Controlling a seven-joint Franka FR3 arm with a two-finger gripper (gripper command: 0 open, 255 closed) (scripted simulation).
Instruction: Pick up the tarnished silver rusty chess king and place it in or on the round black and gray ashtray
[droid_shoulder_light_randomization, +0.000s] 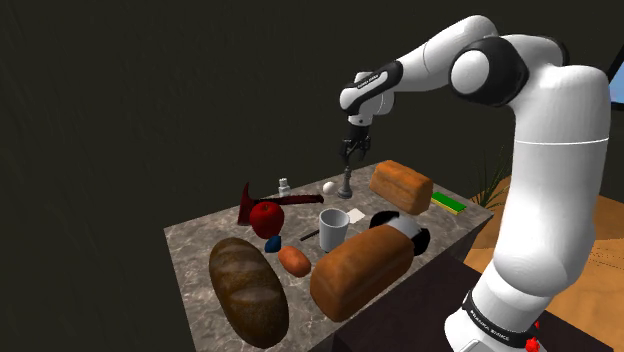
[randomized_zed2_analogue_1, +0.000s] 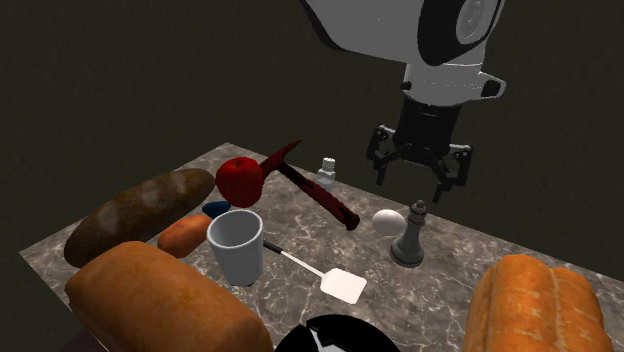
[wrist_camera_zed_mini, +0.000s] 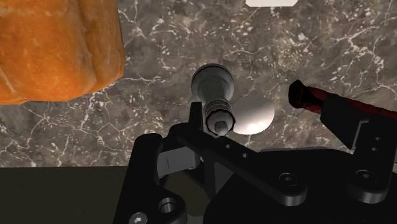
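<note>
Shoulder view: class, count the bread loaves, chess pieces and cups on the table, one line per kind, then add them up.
Bread loaves: 3
Chess king: 1
Cup: 1
Total: 5

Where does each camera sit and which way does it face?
Shoulder view: beside and behind the stand, looking over the marble table; white arm and black gripper show.
Second exterior view: low at the table edge by the round black ashtray, facing across; arm and gripper hang overhead.
Wrist view: on the hand, looking down on the grey chess king; the gripper shows.
Shared: all show the king beside a white ball.
</note>
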